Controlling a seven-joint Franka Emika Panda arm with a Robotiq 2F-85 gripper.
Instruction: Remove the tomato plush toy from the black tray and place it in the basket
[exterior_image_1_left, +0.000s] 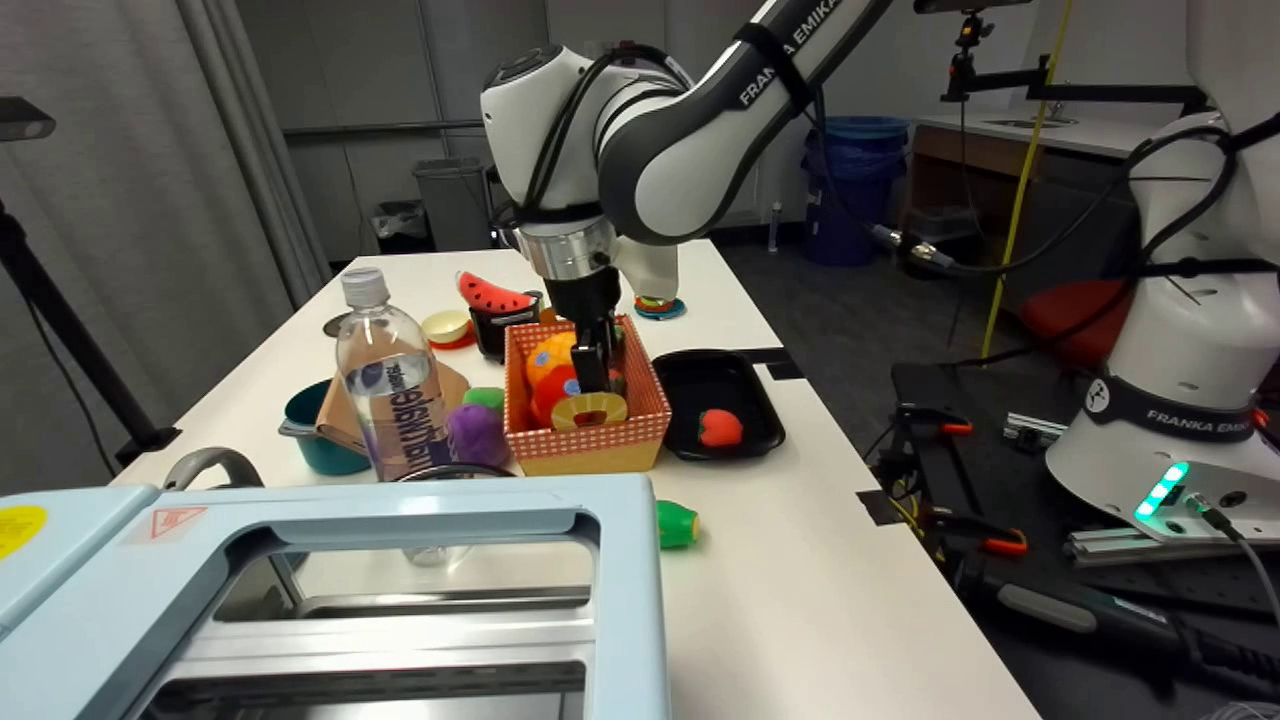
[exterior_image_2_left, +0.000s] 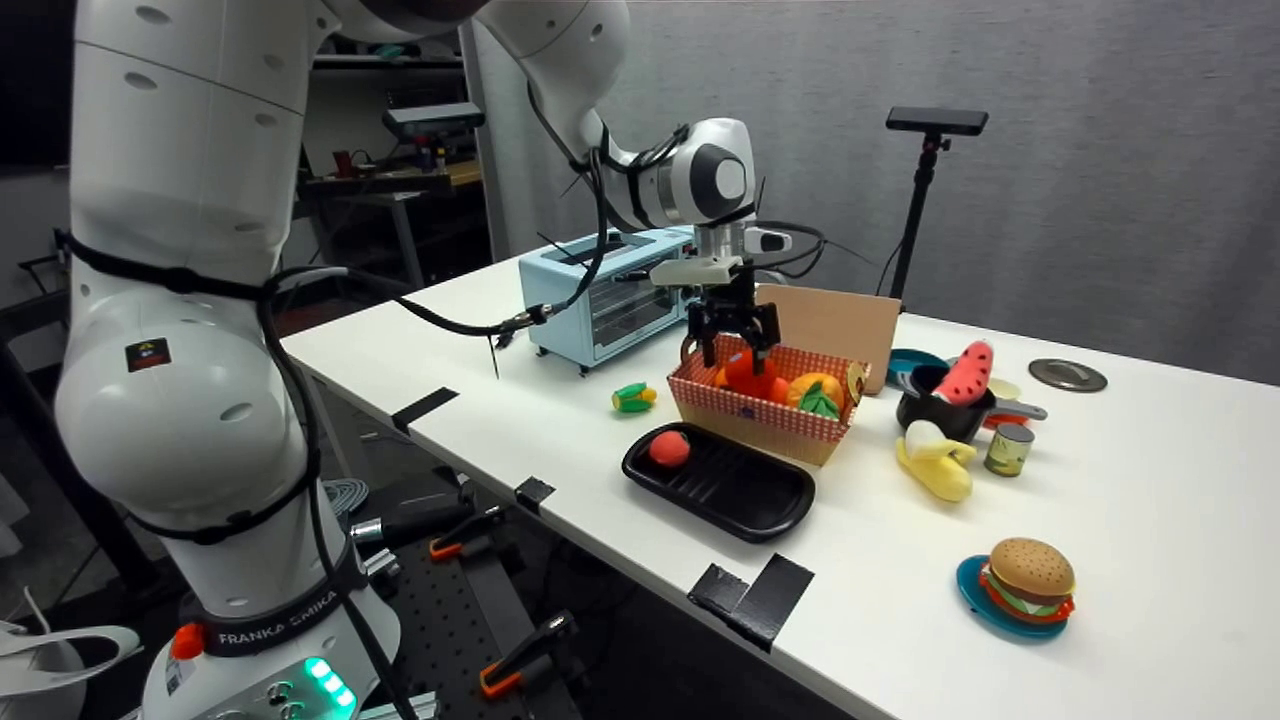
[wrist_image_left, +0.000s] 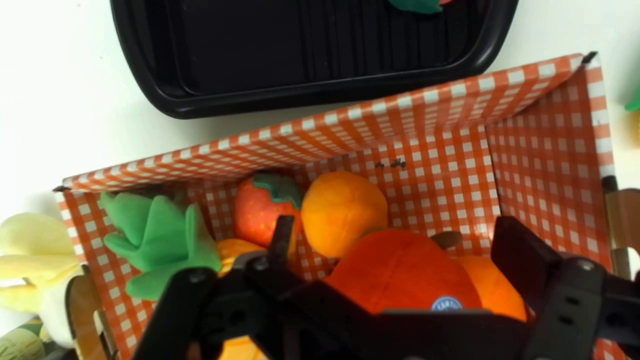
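The counter is white; near its robot-side edge, the tray is black. Farther in, the basket has red-and-white checks over tan; the tomato plush toy is bright red.

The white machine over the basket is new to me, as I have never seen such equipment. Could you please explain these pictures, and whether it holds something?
The machine is a robot arm with a black gripper for a hand. Both exterior views come from cameras standing apart from it; the wrist view is taken from its wrist, looking down into the checkered basket.

On the white table, beside the basket, lies a black tray holding a small red toy. Nearby are a toy burger and a light-blue toaster oven.

The fingers are spread apart at the basket's open top. Between them, in the wrist view, shows the tomato plush toy, lying in the basket with other toy fruits; nothing appears to be gripped.
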